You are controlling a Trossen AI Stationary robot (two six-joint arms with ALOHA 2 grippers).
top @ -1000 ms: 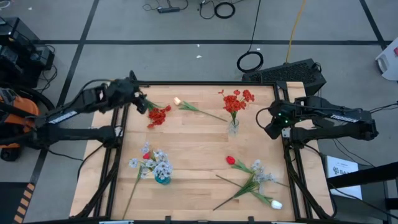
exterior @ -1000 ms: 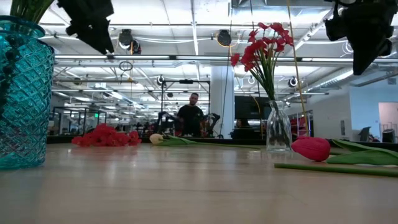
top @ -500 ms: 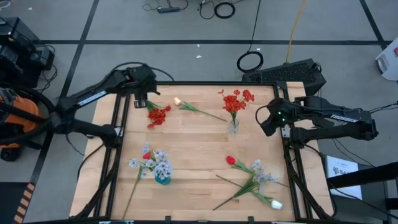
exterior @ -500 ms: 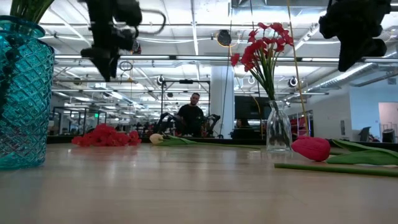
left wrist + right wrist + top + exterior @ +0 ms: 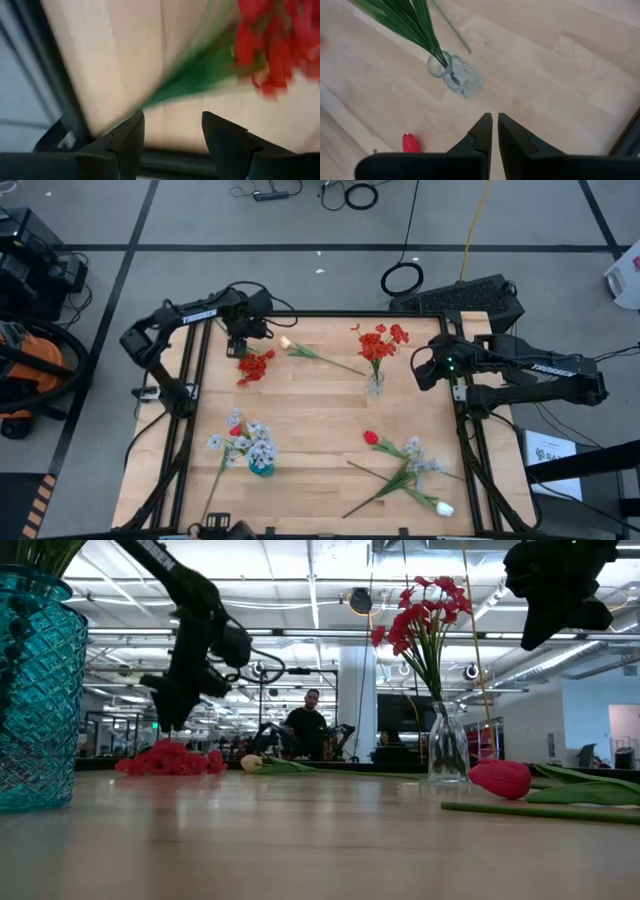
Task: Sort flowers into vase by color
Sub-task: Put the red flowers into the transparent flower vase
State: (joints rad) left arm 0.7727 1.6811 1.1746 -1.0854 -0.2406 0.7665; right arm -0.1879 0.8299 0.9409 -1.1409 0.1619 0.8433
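Left gripper (image 5: 243,340) hangs with fingers spread above the red cluster (image 5: 255,365) lying at the table's (image 5: 320,405) far-left corner. Right gripper (image 5: 424,369), clenched empty, waits near the clear vase (image 5: 375,384).

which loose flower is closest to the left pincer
The red blossom cluster lying at the table's far left, right below the open left pincer; the other loose flowers lie farther away.
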